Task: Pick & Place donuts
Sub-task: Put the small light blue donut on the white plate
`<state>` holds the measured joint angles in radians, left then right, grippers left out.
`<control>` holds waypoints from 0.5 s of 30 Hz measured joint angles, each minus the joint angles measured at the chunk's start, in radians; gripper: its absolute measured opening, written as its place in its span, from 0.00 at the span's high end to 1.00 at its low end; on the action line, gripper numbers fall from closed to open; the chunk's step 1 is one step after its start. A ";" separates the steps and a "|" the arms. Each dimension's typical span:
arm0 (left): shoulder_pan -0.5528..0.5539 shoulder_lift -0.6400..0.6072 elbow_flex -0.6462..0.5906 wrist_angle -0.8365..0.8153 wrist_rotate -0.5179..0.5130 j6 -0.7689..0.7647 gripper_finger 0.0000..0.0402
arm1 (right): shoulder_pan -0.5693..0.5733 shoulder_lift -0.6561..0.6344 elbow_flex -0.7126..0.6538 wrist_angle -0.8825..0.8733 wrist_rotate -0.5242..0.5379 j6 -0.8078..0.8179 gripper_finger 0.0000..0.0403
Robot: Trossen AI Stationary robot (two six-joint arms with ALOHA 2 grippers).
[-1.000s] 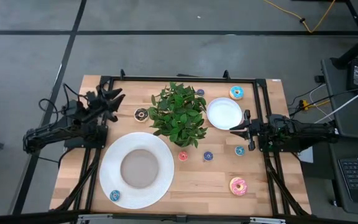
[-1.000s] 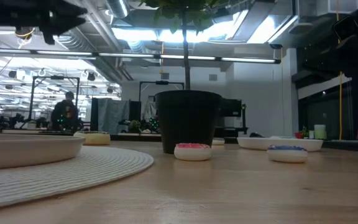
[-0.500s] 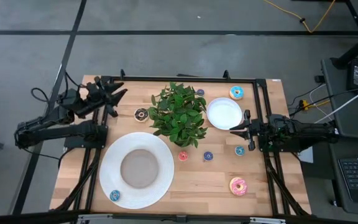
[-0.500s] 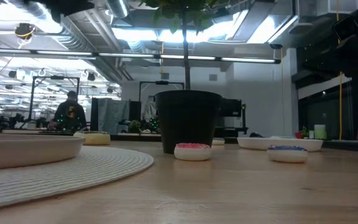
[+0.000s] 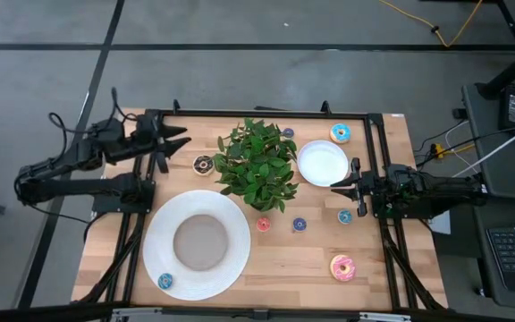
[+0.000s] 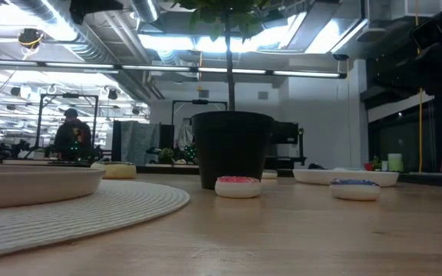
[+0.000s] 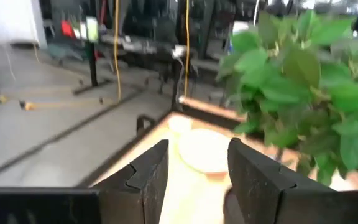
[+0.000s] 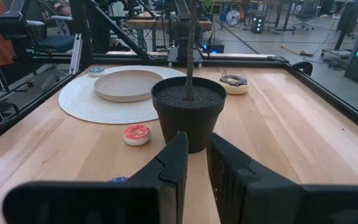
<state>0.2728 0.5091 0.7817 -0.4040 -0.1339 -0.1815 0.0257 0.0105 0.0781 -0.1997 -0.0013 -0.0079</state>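
- Left gripper (image 5: 179, 142) reaches in from the table's left edge, fingers spread, empty, above the chocolate donut (image 5: 203, 164) beside the plant (image 5: 257, 165).
- Right gripper (image 5: 338, 186) waits nearly closed by the small plate (image 5: 322, 162).
- Pink donut (image 5: 341, 266) lies near the front.

A potted plant (image 5: 257, 165) stands mid-table, a small plate (image 5: 322, 163) just right of it, a large plate (image 5: 197, 243) nearer and left, donuts (image 5: 341, 266) scattered around them.

We note a potted plant (image 5: 257, 165) mid-table, a small white plate (image 5: 322, 163) toward its right edge, and a large white plate (image 5: 197, 243) near the front-left corner.
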 joint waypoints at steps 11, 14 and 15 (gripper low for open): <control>-0.132 0.042 0.002 -0.056 -0.002 -0.179 0.61 | 0.000 0.000 0.000 0.000 0.000 0.000 0.84; -0.182 0.057 0.002 -0.083 -0.001 -0.253 0.61 | 0.000 0.000 0.000 0.000 0.000 0.000 0.84; -0.200 0.061 0.002 -0.088 -0.001 -0.283 0.61 | 0.000 0.000 0.000 0.000 0.000 0.000 0.84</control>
<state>0.0727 0.5703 0.7837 -0.4924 -0.1352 -0.4646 0.0254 0.0105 0.0780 -0.1997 -0.0013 -0.0078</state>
